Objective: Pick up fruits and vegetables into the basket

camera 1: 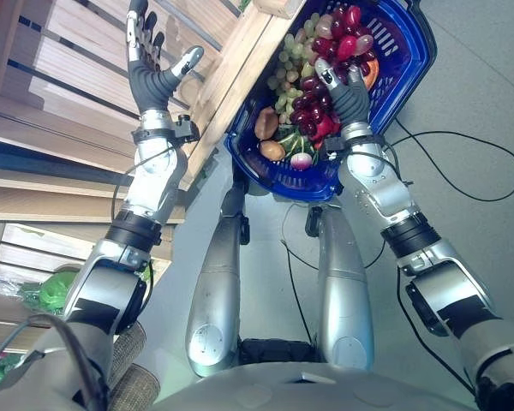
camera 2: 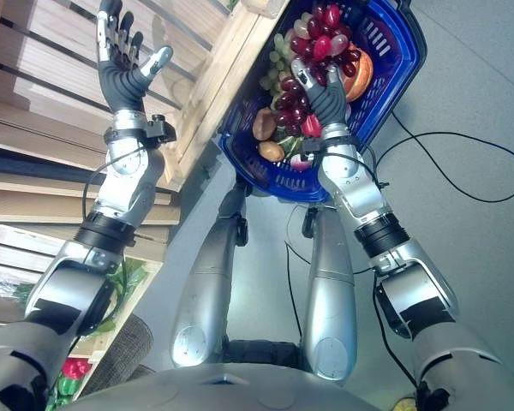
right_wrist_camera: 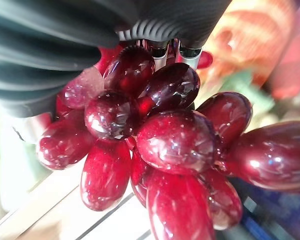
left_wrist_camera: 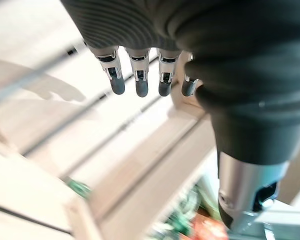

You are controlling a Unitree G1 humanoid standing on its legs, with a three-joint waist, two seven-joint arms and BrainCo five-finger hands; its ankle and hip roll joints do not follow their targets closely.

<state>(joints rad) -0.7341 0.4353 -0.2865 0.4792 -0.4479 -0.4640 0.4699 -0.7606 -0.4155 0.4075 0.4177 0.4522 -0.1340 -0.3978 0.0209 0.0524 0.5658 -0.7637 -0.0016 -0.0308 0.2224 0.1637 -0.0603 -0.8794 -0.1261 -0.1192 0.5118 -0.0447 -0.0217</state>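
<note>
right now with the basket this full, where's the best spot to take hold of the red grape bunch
Take the red grape bunch at its upper clump, coming from above with the robot hand's fingers curled round it. It is held up above the blue basket. The right hand is already in the red grapes.

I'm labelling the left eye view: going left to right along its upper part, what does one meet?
Left robot hand with straight fingers, pale wooden crate edge, green grape bunch, right robot hand over dark red grapes, blue plastic basket's rim.
</note>
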